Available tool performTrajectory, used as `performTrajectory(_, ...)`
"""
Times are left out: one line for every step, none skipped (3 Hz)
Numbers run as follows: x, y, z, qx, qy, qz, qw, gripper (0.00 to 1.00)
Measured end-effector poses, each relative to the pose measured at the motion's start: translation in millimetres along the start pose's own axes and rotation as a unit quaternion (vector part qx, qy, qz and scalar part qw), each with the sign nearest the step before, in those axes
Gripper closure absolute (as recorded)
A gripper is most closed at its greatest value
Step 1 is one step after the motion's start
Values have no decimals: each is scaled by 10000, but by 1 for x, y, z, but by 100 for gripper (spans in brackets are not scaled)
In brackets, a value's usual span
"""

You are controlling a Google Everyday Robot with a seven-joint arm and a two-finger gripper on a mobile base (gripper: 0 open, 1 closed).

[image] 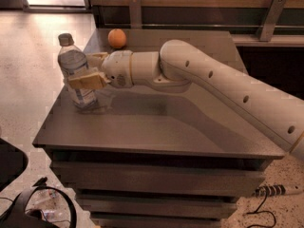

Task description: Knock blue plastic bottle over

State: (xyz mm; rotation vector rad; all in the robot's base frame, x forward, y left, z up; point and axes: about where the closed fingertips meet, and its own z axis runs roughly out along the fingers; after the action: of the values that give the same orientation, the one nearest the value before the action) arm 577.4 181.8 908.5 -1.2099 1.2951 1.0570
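Observation:
The blue plastic bottle is clear, with a dark grey cap and a blue-and-white label low on its body. It stands near the table's left edge, its top leaning a little to the left. My gripper, tan at the tip, reaches in from the right and lies against the bottle's middle, partly in front of it. The white arm stretches across the table from the lower right.
An orange sits at the table's far edge, behind the wrist. The grey table ends just left of the bottle, with light floor beyond. Black cables and gear lie on the floor at the lower left.

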Motion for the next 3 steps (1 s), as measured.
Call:
performTrajectory(-1,1,2,-20,-3,-4,10000,64)
performTrajectory(-1,3,4,-43,-5,-9,10000,88)
performTrajectory(-2,5,6,-61,-7,-13,10000,100)
